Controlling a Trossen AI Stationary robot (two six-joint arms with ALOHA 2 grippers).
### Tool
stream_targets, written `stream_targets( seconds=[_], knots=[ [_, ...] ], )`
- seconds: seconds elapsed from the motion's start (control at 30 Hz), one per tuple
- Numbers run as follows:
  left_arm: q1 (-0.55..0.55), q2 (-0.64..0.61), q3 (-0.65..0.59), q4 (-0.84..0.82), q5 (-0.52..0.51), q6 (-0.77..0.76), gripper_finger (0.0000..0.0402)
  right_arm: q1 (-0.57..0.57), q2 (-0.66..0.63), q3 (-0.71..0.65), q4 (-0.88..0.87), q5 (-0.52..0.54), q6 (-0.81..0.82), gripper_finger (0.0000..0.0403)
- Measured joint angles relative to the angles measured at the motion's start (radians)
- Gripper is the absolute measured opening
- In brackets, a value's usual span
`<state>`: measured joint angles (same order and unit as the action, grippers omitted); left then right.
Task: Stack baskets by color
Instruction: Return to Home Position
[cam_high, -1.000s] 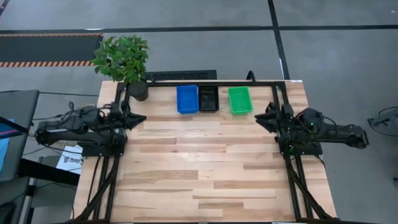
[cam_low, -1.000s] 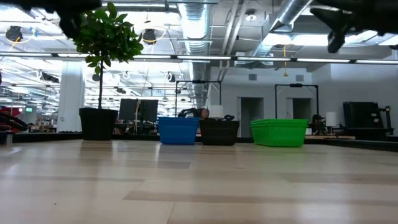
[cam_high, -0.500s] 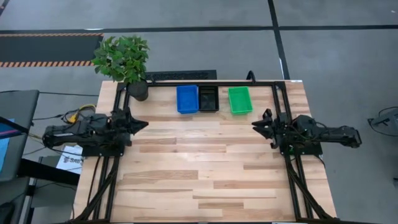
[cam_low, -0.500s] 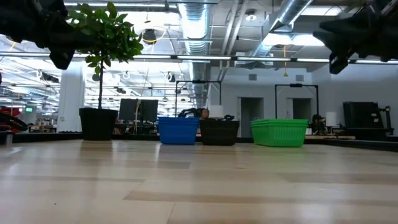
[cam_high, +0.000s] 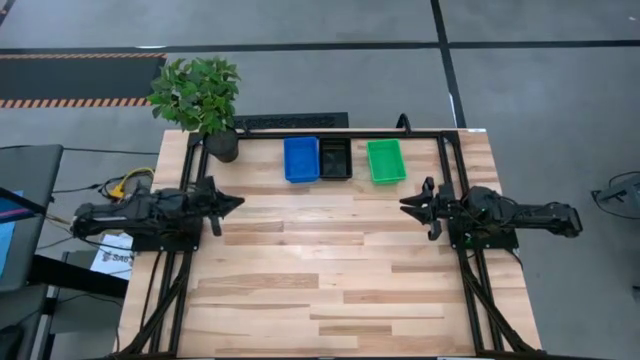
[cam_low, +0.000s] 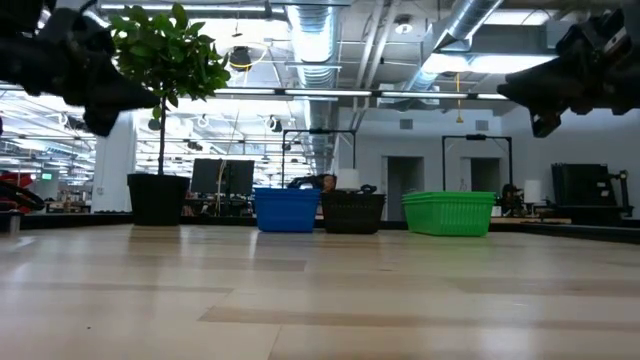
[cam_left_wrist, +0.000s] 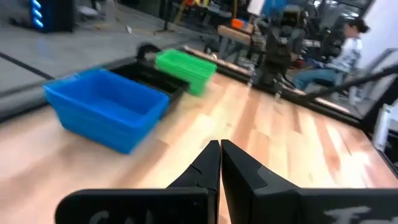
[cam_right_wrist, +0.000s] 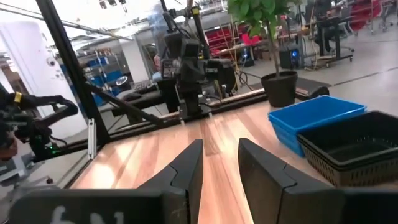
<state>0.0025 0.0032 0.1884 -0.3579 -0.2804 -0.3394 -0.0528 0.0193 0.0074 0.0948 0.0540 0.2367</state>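
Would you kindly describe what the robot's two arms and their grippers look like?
The left arm and right arm are dark, built of chunky jointed segments. The left gripper and right gripper each end in two matte black fingers that taper to wedge-like tips. A yellow cable shows at the left arm's rear. Pale markings on the wrist housing are unreadable.

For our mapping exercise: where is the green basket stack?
In the high view, the green basket stack sits rightmost in the row, slightly apart from the black stack.
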Motion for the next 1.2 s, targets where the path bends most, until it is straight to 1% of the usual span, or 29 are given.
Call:
stream_targets(
  seconds=[0.13, 0.23, 0.5, 1.2],
  knots=[
    [0.000, 0.001, -0.096, 0.125, 0.053, -0.036, 0.0000, 0.000, 0.000, 0.000, -0.018, 0.000, -0.001, 0.0123],
    [-0.001, 0.014, -0.100, 0.162, 0.059, -0.006, 0.0000, 0.000, 0.000, 0.000, -0.038, 0.000, 0.000, 0.0123],
    [-0.001, 0.010, -0.106, 0.168, 0.053, -0.029, 0.0000, 0.000, 0.000, -0.001, -0.057, -0.002, 0.024, 0.0123],
    [-0.001, 0.010, -0.106, 0.164, 0.060, -0.019, 0.0000, 0.000, 0.000, -0.002, -0.060, -0.002, 0.027, 0.0123]
  ],
)
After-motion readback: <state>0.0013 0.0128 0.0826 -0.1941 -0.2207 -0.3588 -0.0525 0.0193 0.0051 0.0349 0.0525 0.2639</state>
